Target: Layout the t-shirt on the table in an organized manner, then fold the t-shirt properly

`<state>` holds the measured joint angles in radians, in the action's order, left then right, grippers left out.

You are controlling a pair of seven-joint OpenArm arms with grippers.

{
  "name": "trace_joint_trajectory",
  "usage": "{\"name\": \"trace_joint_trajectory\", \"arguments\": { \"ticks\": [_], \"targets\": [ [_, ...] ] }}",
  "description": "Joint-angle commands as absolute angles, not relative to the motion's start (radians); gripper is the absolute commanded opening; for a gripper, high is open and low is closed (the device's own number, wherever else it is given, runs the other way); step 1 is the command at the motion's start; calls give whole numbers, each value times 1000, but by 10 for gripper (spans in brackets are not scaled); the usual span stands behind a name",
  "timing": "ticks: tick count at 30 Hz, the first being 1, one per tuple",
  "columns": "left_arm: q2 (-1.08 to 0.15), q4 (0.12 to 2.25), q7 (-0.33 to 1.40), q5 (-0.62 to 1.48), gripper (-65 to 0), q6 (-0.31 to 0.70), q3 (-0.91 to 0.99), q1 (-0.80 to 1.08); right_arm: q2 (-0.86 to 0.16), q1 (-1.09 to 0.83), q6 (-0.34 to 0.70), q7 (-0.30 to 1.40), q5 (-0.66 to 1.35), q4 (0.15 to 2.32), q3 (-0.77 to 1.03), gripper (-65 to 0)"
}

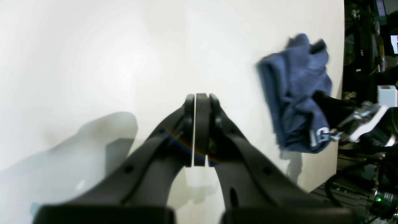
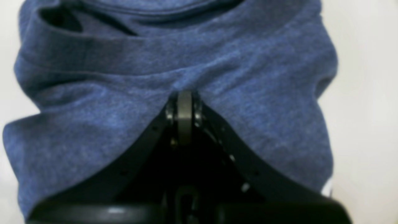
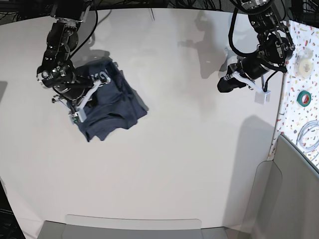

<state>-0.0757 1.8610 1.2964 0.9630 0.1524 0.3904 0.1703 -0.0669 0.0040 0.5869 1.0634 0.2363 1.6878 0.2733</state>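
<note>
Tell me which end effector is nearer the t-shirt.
Right. The right end effector is shut on a fold of the bunched t-shirt. The left end effector is shut on nothing, far across the white table.

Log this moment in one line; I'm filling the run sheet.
stage: shirt bunched, not laid out | right gripper: shut on t-shirt | left gripper: shut, empty, above table

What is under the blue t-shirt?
The white table lies under the bunched-up t-shirt; its bare top shows all around the cloth. Whatever might sit beneath the folds is covered. The right gripper is shut on the cloth.
</note>
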Motion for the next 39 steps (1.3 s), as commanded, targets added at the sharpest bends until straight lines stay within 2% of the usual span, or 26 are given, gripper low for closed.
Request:
{"name": "trace_joint_trajectory", "arguments": {
  "ticks": [1,8,12,17,22,25,29,32,39],
  "targets": [
    [-81,1876,1287,983,-650,159,389,176,-88,7,562,1073,209,1707,320,-650],
    [-81,1876,1287,983,-650,159,387,179,-173,15,539,1075,143,1692,636,-650],
    [-81,1876,1287,983,-650,159,387,180,-234,13,547,1075,85,1673,725,-650],
    [-77,1876,1287,984,-650,159,387,199,-332,-1,547,1073,79,1643,711,-650],
    [-79,1874,1287,984,-650,159,387,200,-493,50,549,1050,81,1552,518,-650],
    [-79,1874,1287,984,-650,159,387,202,-538,50,549,992,82,1538,418,-650],
    [-76,1874,1287,984,-650,159,387,216,-538,53,549,940,87,1554,420,-650],
    [-77,1874,1285,984,-650,159,387,214,-522,45,549,917,131,1655,432,-650],
    [-84,1933,1280,984,-650,160,387,211,-364,-12,550,915,188,1943,486,-650]
  ]
}}
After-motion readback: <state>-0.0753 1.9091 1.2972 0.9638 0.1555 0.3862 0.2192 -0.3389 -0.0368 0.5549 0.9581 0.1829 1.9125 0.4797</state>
